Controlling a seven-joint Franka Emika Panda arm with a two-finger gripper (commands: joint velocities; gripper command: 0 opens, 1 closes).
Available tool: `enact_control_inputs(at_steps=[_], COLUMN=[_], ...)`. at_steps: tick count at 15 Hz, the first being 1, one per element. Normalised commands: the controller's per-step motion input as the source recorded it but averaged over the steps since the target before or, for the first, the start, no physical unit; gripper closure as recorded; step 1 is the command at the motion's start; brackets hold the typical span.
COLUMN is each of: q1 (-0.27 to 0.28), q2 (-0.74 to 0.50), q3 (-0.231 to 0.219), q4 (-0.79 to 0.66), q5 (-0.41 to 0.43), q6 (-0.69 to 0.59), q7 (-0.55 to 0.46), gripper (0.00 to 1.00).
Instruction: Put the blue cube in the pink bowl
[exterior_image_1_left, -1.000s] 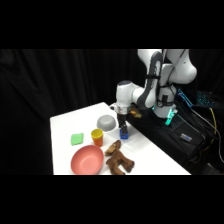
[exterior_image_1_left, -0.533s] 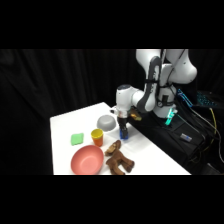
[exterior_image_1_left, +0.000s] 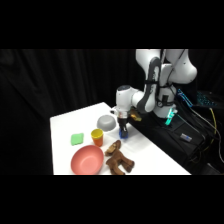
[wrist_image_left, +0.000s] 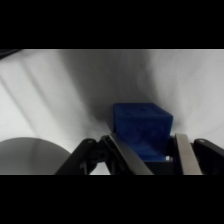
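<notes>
the blue cube sits between the jaws, which pinch its two sides.

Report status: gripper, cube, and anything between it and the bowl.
Gripper down at table, fingers either side of blue cube. Grasp confirmed. Pink bowl empty. Orange cup and brown toy near the path.

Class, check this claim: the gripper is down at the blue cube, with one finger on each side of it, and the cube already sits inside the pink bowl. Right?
Not quite. The gripper does straddle the blue cube, but the side view shows the cube on the white table, apart from the pink bowl.
</notes>
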Motion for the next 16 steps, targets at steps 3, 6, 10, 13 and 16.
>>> enact_control_inputs(at_steps=[3,6,10,13,16], q1=[0.141,0.129,-0.055,-0.094,-0.079], q2=[-0.10,-0.30,-0.41,-0.40,-0.37], q3=[-0.143,-0.177,-0.024,0.018,0.020], q4=[-0.06,-0.11,-0.07,-0.02,0.02], q5=[-0.172,-0.241,-0.181,-0.166,-0.206], q6=[-0.04,-0.25,-0.43,-0.44,-0.42], q7=[0.07,0.00,-0.15,-0.16,-0.09], gripper=[0.72,0.72,0.72,0.72,0.72])
